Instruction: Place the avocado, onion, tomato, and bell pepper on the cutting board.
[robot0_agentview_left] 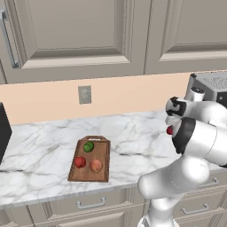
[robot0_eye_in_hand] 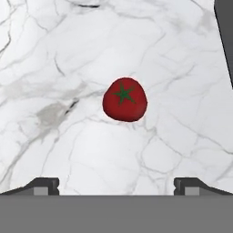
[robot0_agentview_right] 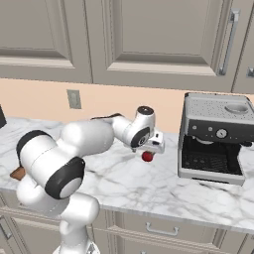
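While standing at the marble counter (robot0_agentview_left: 40, 146), seen in the left base view: at far left, a dark slab (robot0_agentview_left: 3, 133) cut off by the frame edge, too little showing to name. Next rightward, the cutting board (robot0_agentview_left: 105, 166), brown, rimmed, handle bar toward the wall, flat on the counter. On it, the avocado (robot0_agentview_left: 88, 146) near the handle end, a red ball (robot0_agentview_left: 80, 162) toward the near left, an orange ball (robot0_agentview_left: 95, 165) just beside it on the right; which of these two is the onion and which the bell pepper, hard to say at this size. Above, on the peach backsplash, a grey outlet (robot0_agentview_left: 84, 94).

Further right, the arm (robot0_agentview_left: 195, 142) bent at a bulky elbow, forearm reaching away over the counter, well apart from the board. Just past the wrist, a sliver of the tomato (robot0_agentview_left: 169, 130), mostly hidden behind the arm.

In the right base view: arm stretched from lower left toward the middle, wrist turned down, gripper (robot0_agentview_right: 151, 149) hanging right above the tomato (robot0_agentview_right: 147, 157), which rests on the counter. At the far left edge, a brown corner of the board (robot0_agentview_right: 17, 173), the rest hidden by the arm. At right, a coffee machine (robot0_agentview_right: 213, 136).

In the hand view: finger tips (robot0_eye_in_hand: 43, 185) spread wide at the lower corners, clasping nothing, tomato (robot0_eye_in_hand: 124, 99) centred beyond them, green star stem facing up.
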